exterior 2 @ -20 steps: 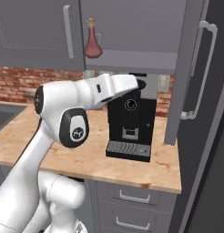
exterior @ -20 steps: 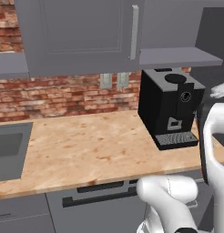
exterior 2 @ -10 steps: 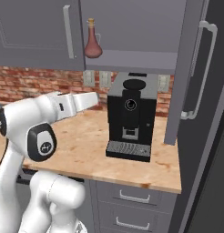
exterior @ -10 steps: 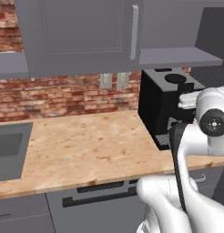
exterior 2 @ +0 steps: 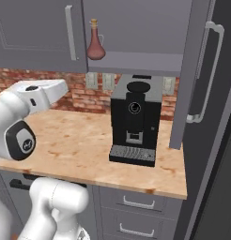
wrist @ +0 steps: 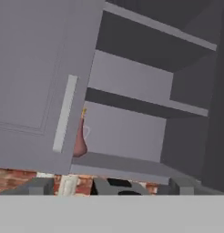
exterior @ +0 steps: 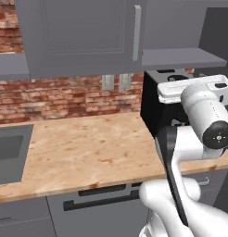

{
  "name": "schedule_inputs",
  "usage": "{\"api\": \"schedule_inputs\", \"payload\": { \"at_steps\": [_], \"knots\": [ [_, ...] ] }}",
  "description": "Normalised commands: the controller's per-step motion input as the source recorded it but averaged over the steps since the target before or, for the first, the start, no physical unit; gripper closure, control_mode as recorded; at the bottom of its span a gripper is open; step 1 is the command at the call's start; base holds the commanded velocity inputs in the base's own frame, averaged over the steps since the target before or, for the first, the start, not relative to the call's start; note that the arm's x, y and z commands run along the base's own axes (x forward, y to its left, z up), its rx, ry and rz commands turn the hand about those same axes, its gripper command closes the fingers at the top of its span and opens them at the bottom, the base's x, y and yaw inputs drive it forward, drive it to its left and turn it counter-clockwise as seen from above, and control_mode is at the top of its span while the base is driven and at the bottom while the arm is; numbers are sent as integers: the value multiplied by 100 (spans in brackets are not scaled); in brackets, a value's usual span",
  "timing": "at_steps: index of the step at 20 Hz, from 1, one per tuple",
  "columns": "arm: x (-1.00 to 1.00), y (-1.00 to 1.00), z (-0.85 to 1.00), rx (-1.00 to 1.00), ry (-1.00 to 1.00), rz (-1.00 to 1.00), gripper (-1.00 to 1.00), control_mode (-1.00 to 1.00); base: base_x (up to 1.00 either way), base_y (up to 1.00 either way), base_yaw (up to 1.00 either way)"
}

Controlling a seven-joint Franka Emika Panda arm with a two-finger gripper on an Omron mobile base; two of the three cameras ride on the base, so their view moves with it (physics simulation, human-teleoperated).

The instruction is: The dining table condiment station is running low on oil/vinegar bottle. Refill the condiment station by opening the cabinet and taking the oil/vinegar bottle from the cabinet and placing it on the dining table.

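Two dark fingertips (wrist: 41, 185) of the gripper (wrist: 111, 186) stand wide apart with nothing between them; beyond them the cabinet (wrist: 132, 123) hangs with its right door swung open and its left door shut; the oil/vinegar bottle (exterior 2: 95, 43) stands upright on the lowest shelf, just past the shut door's edge, above the black coffee machine (exterior 2: 134, 123) on the wooden worktop (exterior 2: 84, 145).

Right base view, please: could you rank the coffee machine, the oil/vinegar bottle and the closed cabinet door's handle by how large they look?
1. Coffee machine, largest by far.
2. Handle: longer than the bottle, but very thin.
3. Oil/vinegar bottle, smallest; it stands farther back, which shrinks it.
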Motion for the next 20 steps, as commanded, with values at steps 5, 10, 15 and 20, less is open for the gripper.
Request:
{"api": "schedule_inputs", "payload": {
  "at_steps": [5,10,15,20],
  "knots": [
    [7,59,41,8,-28,12,-100,-100,0,0,0],
    [40,18,40,5,-11,1,-100,-100,0,0,0],
    [52,9,32,1,0,1,-100,-100,0,0,0],
    [66,0,0,0,1,7,-100,-100,0,0,0]
  ]
}}
